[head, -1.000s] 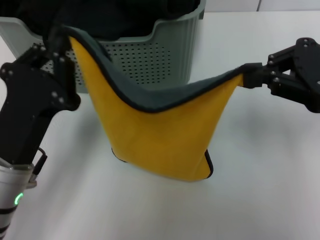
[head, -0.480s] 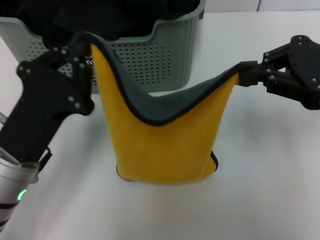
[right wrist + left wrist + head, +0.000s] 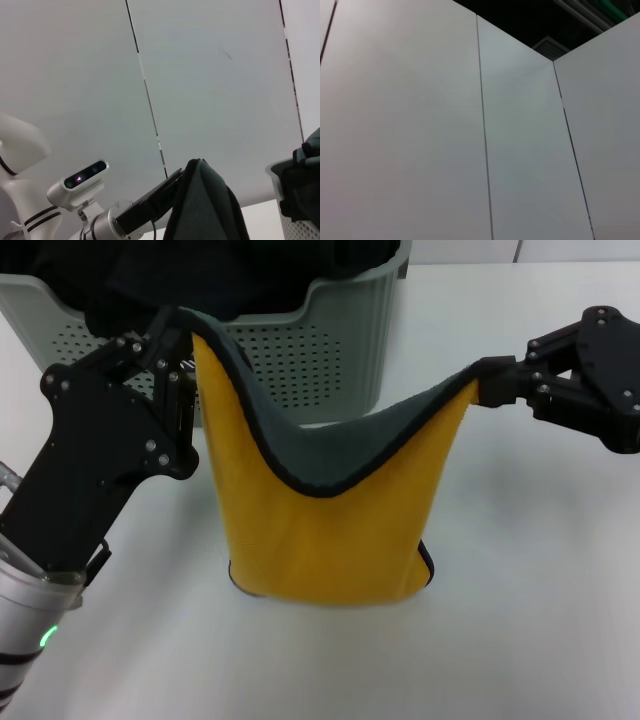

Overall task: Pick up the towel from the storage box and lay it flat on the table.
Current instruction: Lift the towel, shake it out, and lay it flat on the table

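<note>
The mustard-yellow towel [image 3: 330,520] hangs between my two grippers over the white table [image 3: 520,620], grey side sagging in the middle, its lower edge touching the tabletop. My left gripper [image 3: 188,340] is shut on one top corner, in front of the sage-green storage box [image 3: 340,350]. My right gripper [image 3: 487,388] is shut on the other corner, to the right. In the right wrist view the towel's grey side [image 3: 205,205] and the left arm [image 3: 135,212] show. The left wrist view shows only wall panels.
Black fabric [image 3: 230,275] fills the storage box behind the towel. Open white tabletop lies in front of and to the right of the hanging towel.
My left gripper has moved right and toward the towel's middle with its corner. The towel's lower edge has settled onto the table. The right gripper has barely moved.
</note>
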`<state>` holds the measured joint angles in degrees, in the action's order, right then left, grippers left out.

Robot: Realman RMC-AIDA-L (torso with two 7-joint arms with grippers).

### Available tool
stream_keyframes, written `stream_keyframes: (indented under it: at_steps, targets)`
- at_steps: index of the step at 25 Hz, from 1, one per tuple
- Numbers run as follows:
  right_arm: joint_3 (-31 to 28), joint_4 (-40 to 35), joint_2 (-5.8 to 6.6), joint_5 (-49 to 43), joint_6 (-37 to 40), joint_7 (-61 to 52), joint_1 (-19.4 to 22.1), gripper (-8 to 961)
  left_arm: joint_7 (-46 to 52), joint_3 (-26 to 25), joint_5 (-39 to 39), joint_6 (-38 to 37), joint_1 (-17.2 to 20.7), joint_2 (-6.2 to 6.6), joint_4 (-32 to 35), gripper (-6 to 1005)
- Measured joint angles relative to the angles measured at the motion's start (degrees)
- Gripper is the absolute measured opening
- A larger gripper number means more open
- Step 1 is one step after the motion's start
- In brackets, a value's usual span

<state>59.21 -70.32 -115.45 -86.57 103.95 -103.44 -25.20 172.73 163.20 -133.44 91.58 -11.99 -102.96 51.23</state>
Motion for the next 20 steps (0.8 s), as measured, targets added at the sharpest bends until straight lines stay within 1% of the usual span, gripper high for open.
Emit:
stream_keyframes:
  at_steps: [13,20]
  targets:
    - [-0.1,0.31,0.05,-0.01,-0.07,0.4,-0.12,38,-0.03,-0.08,0.41,-0.19,-0.66,0.04,-0.24,31]
    - [-0.12,0.45,0.05,-0.02,-0.07,0.75,-0.11,39,-0.07,-0.16,1.16,-0.07,-0.83,-0.22,-0.68,31]
